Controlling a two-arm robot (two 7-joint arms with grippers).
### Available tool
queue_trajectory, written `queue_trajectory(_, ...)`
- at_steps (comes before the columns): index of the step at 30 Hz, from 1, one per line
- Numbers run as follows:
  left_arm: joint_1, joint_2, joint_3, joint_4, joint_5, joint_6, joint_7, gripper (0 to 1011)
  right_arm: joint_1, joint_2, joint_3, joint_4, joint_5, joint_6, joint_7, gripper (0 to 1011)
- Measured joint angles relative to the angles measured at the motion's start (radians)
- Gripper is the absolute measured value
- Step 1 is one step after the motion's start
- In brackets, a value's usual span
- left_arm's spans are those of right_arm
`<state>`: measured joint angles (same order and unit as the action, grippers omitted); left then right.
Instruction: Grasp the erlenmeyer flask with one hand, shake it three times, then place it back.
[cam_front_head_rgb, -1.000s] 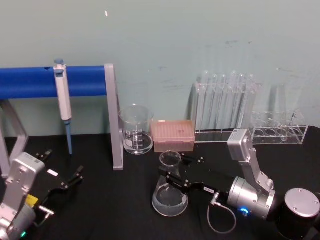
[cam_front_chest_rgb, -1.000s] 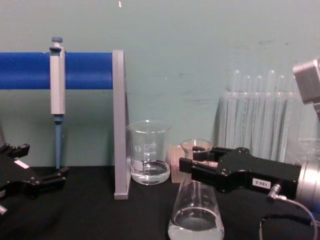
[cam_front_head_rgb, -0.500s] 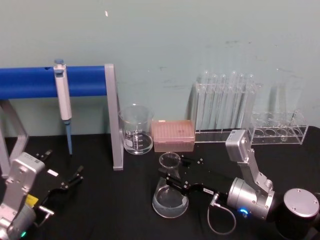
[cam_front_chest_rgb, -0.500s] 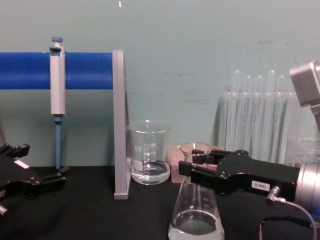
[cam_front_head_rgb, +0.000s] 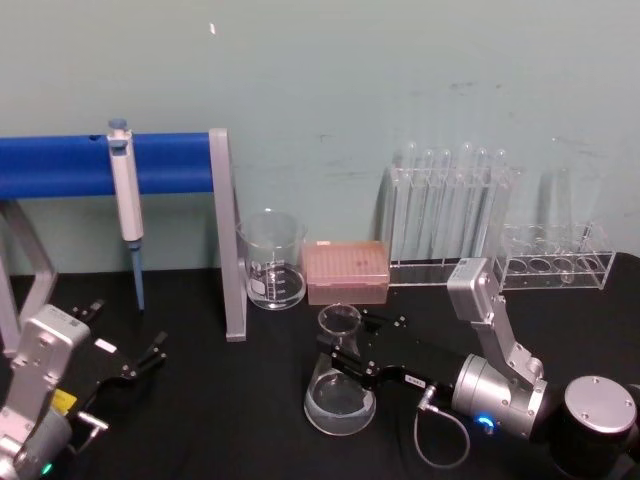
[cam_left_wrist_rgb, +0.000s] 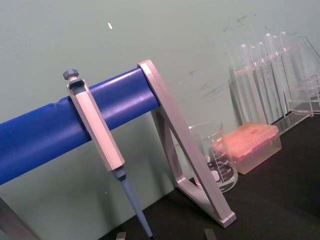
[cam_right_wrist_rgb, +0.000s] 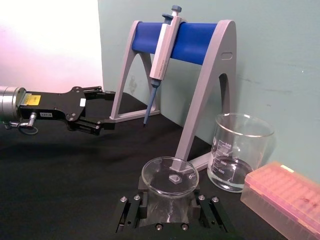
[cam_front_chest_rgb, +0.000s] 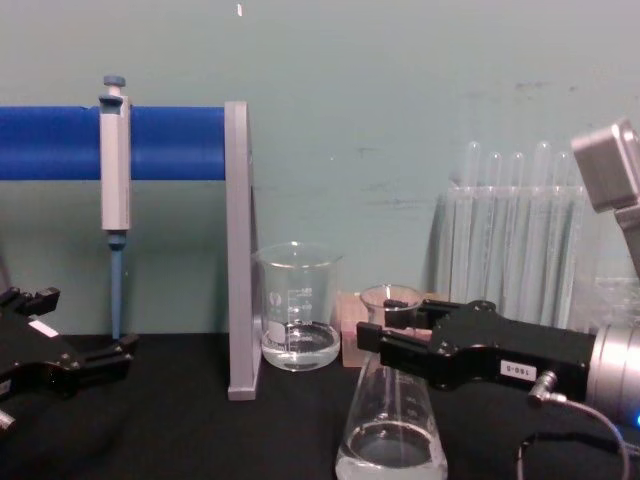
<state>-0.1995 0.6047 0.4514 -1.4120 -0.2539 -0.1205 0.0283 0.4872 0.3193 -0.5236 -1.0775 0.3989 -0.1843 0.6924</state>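
Black right gripper (cam_front_head_rgb: 340, 357) fingers (cam_front_chest_rgb: 385, 343) pinch erlenmeyer flask (cam_front_head_rgb: 340, 385) neck — left gripper (cam_front_head_rgb: 150, 357) fingers spread, empty.

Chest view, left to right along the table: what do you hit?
Left gripper → pipette → grey stand upright → beaker → erlenmeyer flask, with the right gripper at its neck → test tube rack.
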Motion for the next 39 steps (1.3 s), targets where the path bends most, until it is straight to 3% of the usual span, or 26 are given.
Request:
queue_trajectory(35, 0.0, 0.0, 0.0, 0.0, 0.0, 0.0, 0.0, 1001, -0.001, 0.0, 0.001, 0.002, -0.001, 0.0, 0.001, 461)
queue_trajectory(37, 0.0, 0.0, 0.0, 0.0, 0.0, 0.0, 0.0, 1001, -0.001, 0.001, -0.002, 0.004, -0.005, 0.003, 0.001, 473)
queue_trajectory(39, 0.0, 0.0, 0.0, 0.0, 0.0, 0.0, 0.0, 1001, -0.002, 0.001, -0.002, 0.004, -0.006, 0.003, 0.001, 548)
